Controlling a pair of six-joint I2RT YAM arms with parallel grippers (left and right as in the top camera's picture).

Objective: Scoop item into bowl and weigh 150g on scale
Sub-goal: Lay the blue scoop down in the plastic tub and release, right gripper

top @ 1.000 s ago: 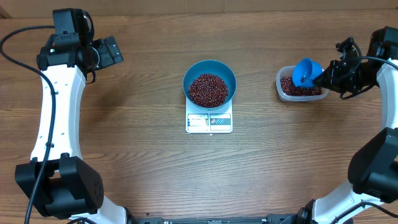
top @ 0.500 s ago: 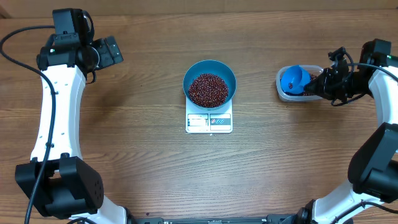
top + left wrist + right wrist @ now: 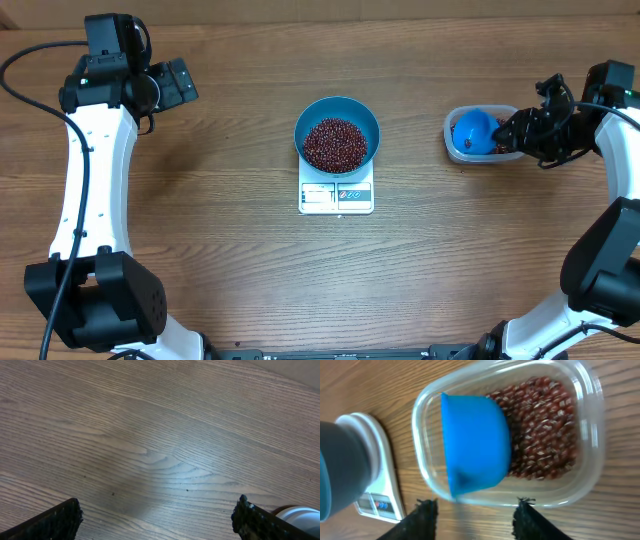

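Observation:
The blue bowl (image 3: 301,124) stands on the white scale (image 3: 336,197) at the table's centre, holding a mound of red-brown beans (image 3: 335,144). More beans (image 3: 542,430) lie in the clear tub (image 3: 590,390) at the right. A small blue scoop (image 3: 472,445) rests on its side inside the tub. My right gripper (image 3: 476,517) sits just outside the tub's near rim, open, its fingers apart on either side of the scoop's near end. My left gripper (image 3: 157,520) hangs open over bare wood at the far left.
The tub (image 3: 455,150) is about a hand's width right of the scale. In the right wrist view the scale's corner (image 3: 375,490) and the bowl's side (image 3: 340,470) show at the left edge. Bare wooden table lies around everything.
The right gripper lowered the scoop from above the tub down into it, and its jaws have parted. The left arm has not moved.

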